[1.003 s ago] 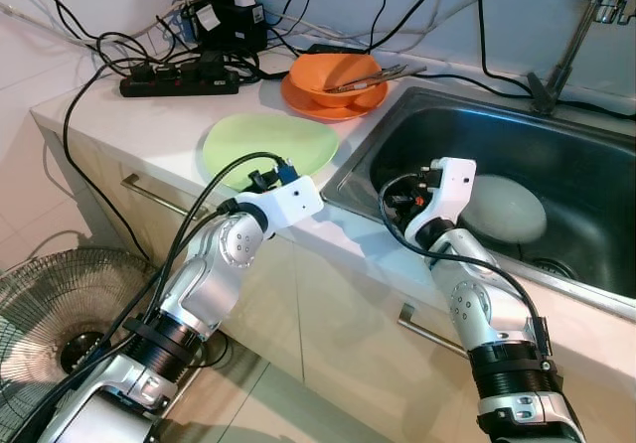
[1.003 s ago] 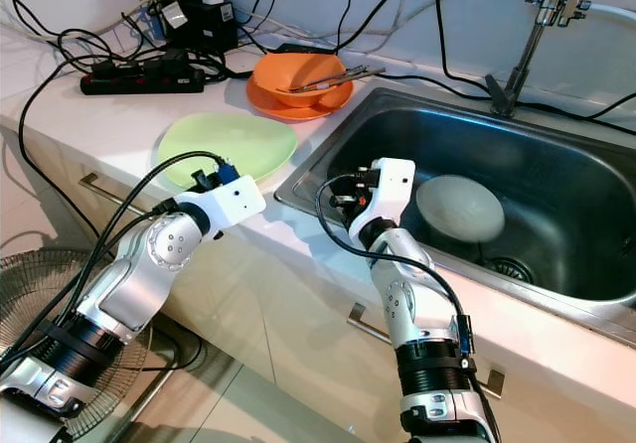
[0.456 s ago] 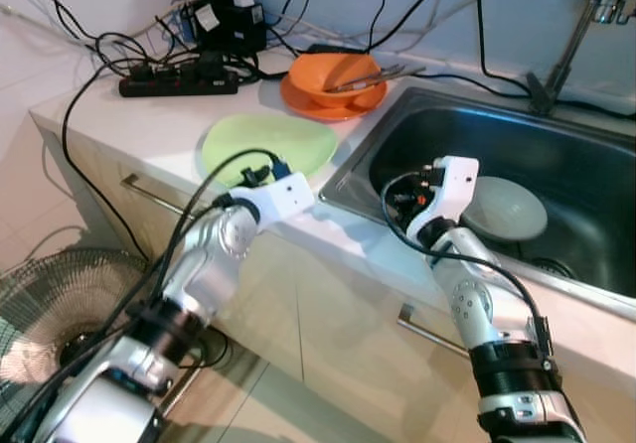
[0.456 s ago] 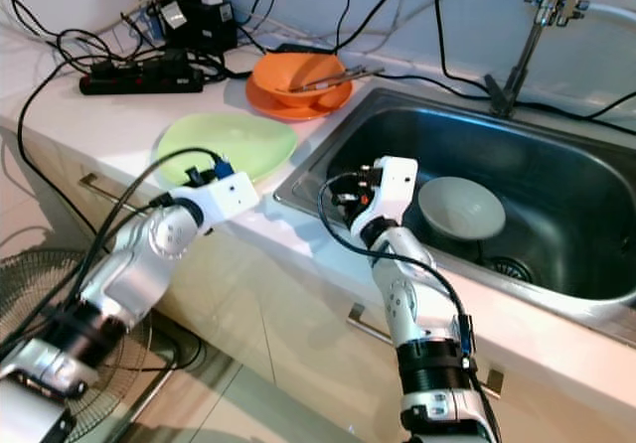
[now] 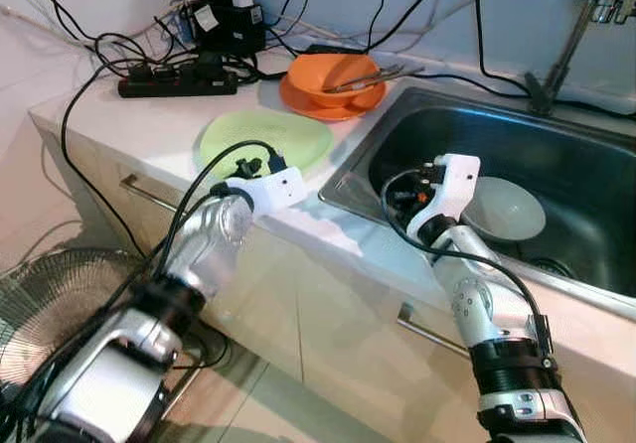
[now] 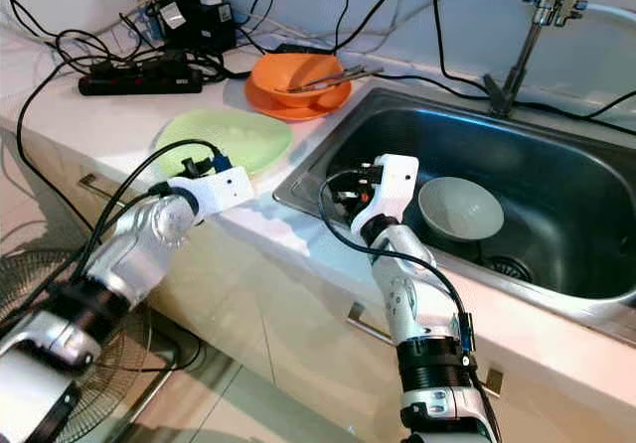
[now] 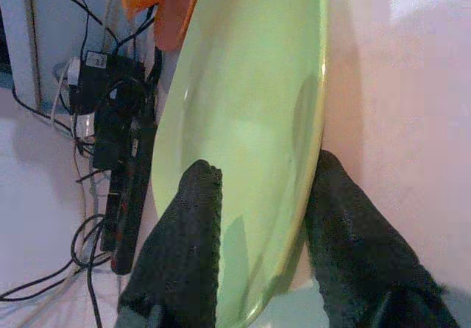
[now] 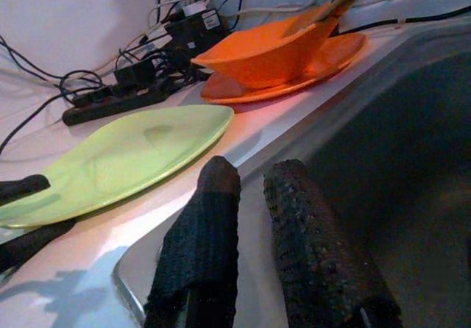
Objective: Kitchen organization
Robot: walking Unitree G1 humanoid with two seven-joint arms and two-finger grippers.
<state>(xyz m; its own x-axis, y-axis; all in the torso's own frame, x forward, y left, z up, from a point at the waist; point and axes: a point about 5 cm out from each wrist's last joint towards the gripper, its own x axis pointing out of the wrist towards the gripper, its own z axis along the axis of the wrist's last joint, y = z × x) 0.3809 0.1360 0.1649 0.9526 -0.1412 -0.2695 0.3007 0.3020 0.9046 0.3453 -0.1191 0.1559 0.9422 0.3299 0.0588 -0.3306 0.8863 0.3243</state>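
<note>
1. Left eye view: the left gripper (image 5: 260,172) sits at the near rim of the green plate (image 5: 266,139), which lies flat on the counter (image 5: 149,125) just beside the sink (image 5: 576,224). The plate spreads away from the fingers toward the orange bowl (image 5: 336,73) on its orange plate (image 5: 320,101). The left arm is plainly the nearer one to the green plate. The right gripper (image 5: 402,191) hangs above the sink's near-left edge, with the pale bowl (image 5: 504,208) just beside it in the basin.

2. Right eye view: same layout; the power strip (image 6: 139,80) and tangle of cables lie well beyond the green plate, far from both sets of fingers.

3. Left wrist view: the two black fingers (image 7: 193,240) straddle the plate's rim, one over the upper face, the other under the edge. They are spread but near to pinching it; I cannot tell whether both pads touch. The coming move likely turns on this: the rim runs crosswise between the fingers, so closing should grip it.

4. Right wrist view: the right fingers (image 8: 210,218) are nearly together, grasping nothing, at the sink's edge, with the green plate beyond them on the counter.
</note>
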